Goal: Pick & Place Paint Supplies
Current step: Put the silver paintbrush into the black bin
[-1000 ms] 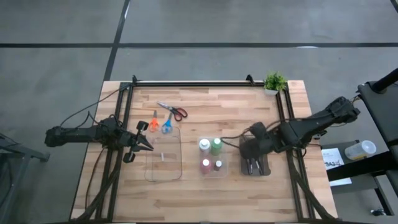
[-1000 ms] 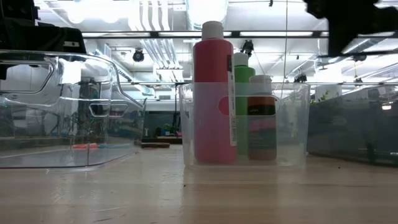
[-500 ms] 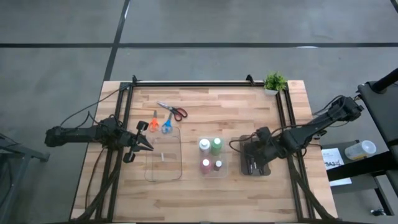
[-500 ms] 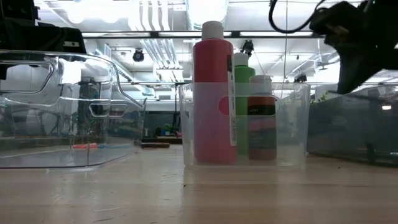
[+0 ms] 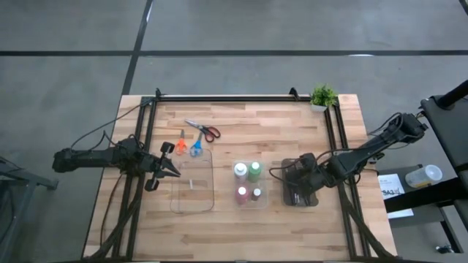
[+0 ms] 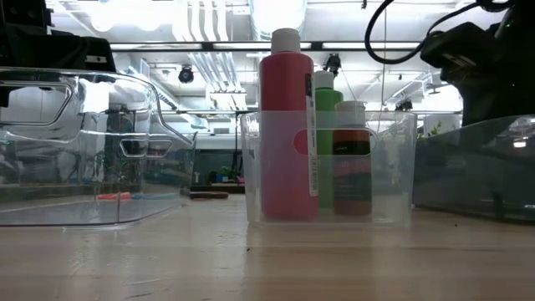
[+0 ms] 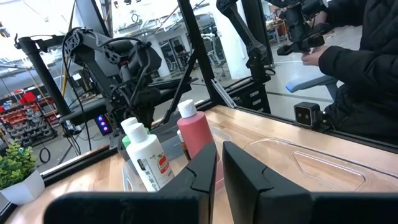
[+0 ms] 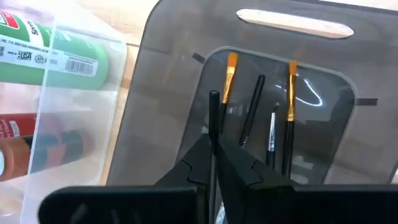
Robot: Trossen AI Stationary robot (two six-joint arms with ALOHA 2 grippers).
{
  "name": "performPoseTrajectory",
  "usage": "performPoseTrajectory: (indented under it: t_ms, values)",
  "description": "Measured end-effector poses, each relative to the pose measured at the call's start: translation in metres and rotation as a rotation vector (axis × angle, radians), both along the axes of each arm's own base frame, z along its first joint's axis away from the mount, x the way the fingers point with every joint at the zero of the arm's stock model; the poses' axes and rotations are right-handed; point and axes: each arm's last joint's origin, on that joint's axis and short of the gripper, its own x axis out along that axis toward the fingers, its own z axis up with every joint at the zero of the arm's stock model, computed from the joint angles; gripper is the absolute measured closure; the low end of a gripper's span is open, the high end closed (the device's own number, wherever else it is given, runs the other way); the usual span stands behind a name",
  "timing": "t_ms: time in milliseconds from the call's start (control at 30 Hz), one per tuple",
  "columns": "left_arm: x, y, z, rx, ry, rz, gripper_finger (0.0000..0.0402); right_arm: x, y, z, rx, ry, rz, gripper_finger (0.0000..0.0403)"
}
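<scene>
Since a second ago the right gripper [image 5: 297, 180] has come down from above the grey tray [image 5: 289, 165] into it, at the lower right of the high view. Its fingers [image 8: 239, 165] are closed on a thin dark brush [image 8: 213, 134], held upright over four other brushes [image 8: 272, 133] lying on the tray floor. I judge the placing step is in hand; next the fingers must open and lift straight out. Smooth, translucent plastic forms the tray; the brushes are slim sticks, two with orange ferrules. Far left, the left gripper [image 5: 170, 169] waits, fingers closed on nothing, beside the clear tray [image 5: 208, 197].
</scene>
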Motion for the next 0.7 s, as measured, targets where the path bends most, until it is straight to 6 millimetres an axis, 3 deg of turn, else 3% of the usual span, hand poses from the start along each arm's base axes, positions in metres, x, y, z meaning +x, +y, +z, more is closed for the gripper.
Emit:
performPoseTrajectory:
  t_ms: [700]
  values:
    - [0.0000, 0.0000, -0.0001, 0.000, 0.000, 0.000, 0.0366, 0.0003, -0.0009, -0.0024, -0.031, -0.007, -0.018, 0.0390]
